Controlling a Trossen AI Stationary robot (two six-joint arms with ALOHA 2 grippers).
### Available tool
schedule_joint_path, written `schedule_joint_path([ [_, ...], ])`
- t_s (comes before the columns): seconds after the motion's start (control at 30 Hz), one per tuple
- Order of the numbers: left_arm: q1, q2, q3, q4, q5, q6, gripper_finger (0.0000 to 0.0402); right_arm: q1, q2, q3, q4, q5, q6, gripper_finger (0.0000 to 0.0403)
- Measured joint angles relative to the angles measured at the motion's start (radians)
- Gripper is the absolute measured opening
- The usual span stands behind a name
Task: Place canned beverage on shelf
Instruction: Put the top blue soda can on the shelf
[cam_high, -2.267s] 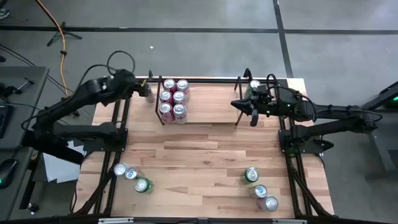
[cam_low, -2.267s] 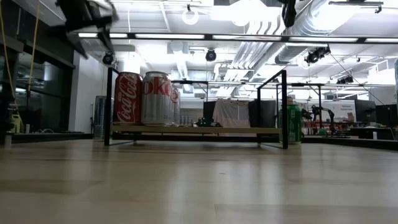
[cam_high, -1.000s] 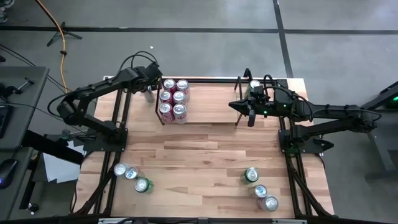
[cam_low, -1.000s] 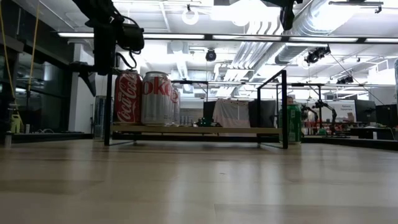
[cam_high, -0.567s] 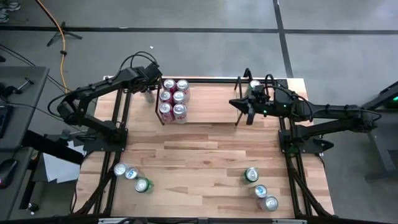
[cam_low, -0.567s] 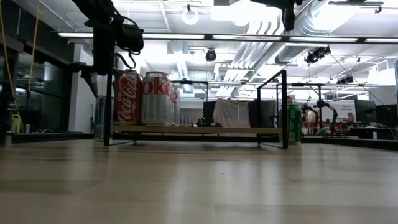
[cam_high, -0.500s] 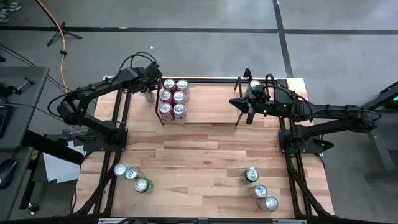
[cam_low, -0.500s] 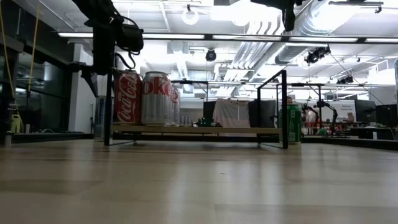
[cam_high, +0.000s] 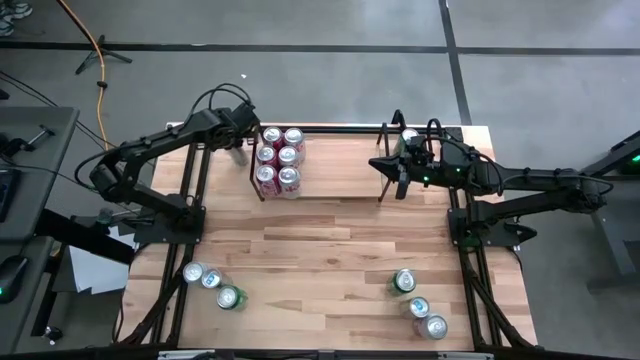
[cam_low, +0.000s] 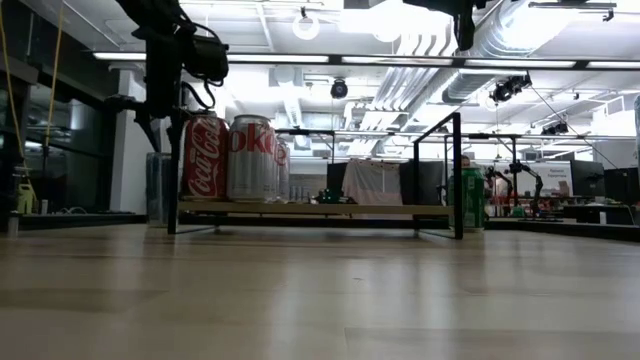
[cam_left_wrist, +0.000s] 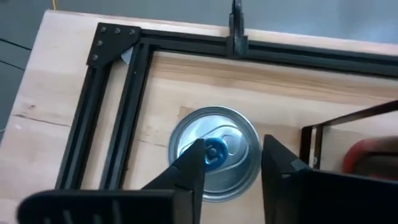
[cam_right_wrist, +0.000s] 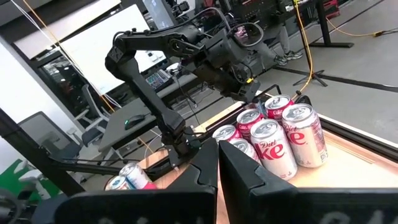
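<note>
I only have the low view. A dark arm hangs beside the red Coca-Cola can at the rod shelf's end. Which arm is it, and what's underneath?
Observer: It is the left arm. The left gripper is directly over a silver aluminium can with a blue tab.
Operator: Is that can on the shelf?
Observer: No. It stands on the wooden table, outside the low black-rod shelf with the light wood base, near a corner of the black metal table frame.
Operator: And the other arm?
Observer: The right gripper is at the shelf's opposite end, its fingers shut and empty.
</note>
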Motion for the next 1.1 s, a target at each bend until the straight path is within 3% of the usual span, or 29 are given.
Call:
schedule_joint_path([
  [0.2, 0.001, -0.030, -0.002, -0.001, -0.008, 0.061, 0.0031, 0.000, 0.000, 0.000, 0.001, 0.005, 0.000, 0.0000],
  [0.4, 0.001, -0.039, -0.002, 0.007, 0.006, 0.069, 0.0043, 0.000, 0.000, 0.000, 0.001, 0.006, 0.000, 0.0000],
  [0.63, 0.000, -0.096, 0.000, 0.065, 0.094, 0.119, 0.0099, 0.000, 0.000, 0.000, 0.000, 0.006, -0.004, 0.0000],
  [0.87, 0.006, -0.176, 0.001, 0.069, 0.044, 0.181, 0.0170, 0.000, 0.000, 0.000, -0.001, 0.006, -0.005, 0.0000],
  [1.1, 0.021, -0.149, 0.001, 0.063, 0.007, 0.168, 0.0242, 0.000, 0.000, 0.000, -0.002, 0.027, -0.007, 0.0000],
])
